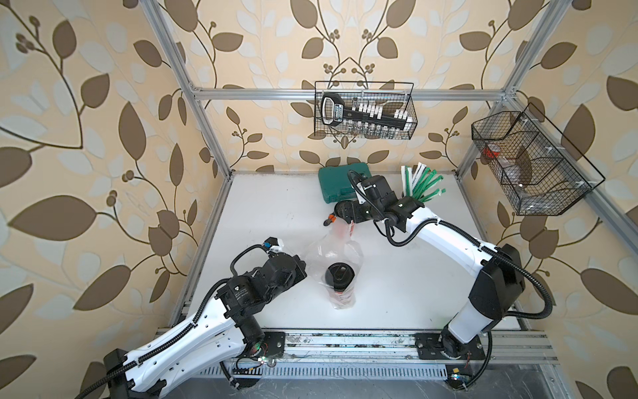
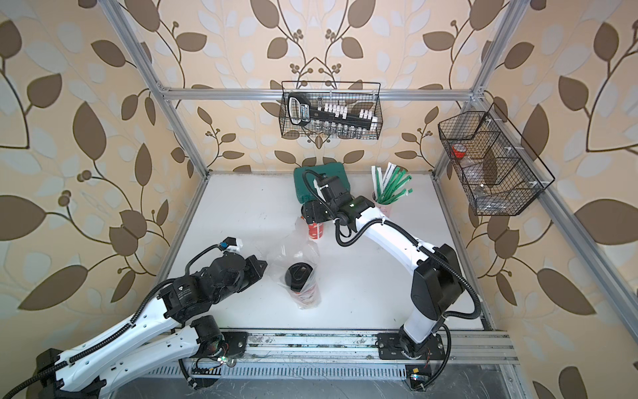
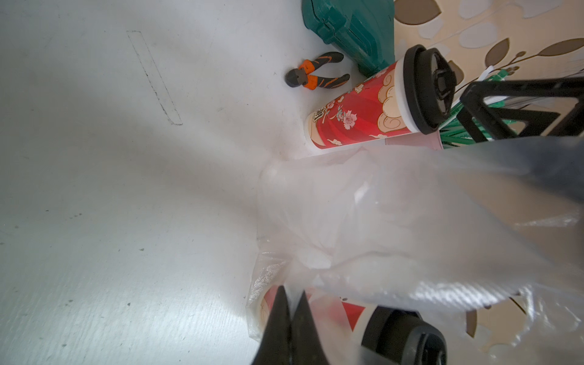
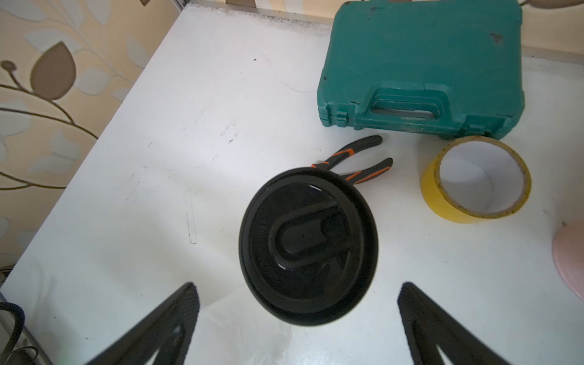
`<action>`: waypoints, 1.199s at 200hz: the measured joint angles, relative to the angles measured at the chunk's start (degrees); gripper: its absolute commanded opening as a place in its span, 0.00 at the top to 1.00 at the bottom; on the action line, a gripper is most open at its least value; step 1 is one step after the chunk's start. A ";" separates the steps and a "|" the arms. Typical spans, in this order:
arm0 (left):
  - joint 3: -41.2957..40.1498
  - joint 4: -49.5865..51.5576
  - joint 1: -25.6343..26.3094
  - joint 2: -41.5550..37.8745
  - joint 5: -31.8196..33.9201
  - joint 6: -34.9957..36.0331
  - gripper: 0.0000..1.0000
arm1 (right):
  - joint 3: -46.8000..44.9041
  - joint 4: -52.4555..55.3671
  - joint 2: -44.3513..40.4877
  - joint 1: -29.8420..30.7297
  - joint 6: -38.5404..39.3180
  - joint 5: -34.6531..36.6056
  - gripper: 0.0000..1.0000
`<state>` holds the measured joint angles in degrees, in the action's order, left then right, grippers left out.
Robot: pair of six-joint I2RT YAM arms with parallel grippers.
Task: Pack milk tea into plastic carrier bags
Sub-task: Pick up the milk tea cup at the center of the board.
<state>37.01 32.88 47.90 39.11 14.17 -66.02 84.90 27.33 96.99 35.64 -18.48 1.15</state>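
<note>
Mid-frame, the spread right claw (image 4: 298,284) should straddle the loose cup (image 4: 308,249) squarely; left claw (image 3: 291,294) seemingly pinches the bag (image 3: 379,221).

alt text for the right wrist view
The black domed lid of a milk tea cup, seen from above, fills the centre, with the right gripper open near the camera. Beyond it on the white table: orange-handled pliers, a green tool case, a yellow tape roll.

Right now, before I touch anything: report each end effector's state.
Left end effector: shut, pinching the plastic bag.
Right end effector: open, holding nothing, above the unbagged cup.
</note>
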 measured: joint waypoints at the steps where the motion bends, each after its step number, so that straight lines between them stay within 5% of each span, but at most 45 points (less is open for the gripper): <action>1: 0.00 0.00 0.00 0.00 0.00 0.00 1.00 | 0.02 -0.04 0.02 0.00 0.02 0.00 0.01; 240: 0.00 0.00 0.00 -0.81 -0.02 0.04 1.00 | 7.63 2.49 6.58 3.52 2.32 8.92 0.00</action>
<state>37.01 32.88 47.90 38.30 14.15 -65.98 92.53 29.82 103.57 39.16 -16.16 10.07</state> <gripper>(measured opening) 0.047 0.992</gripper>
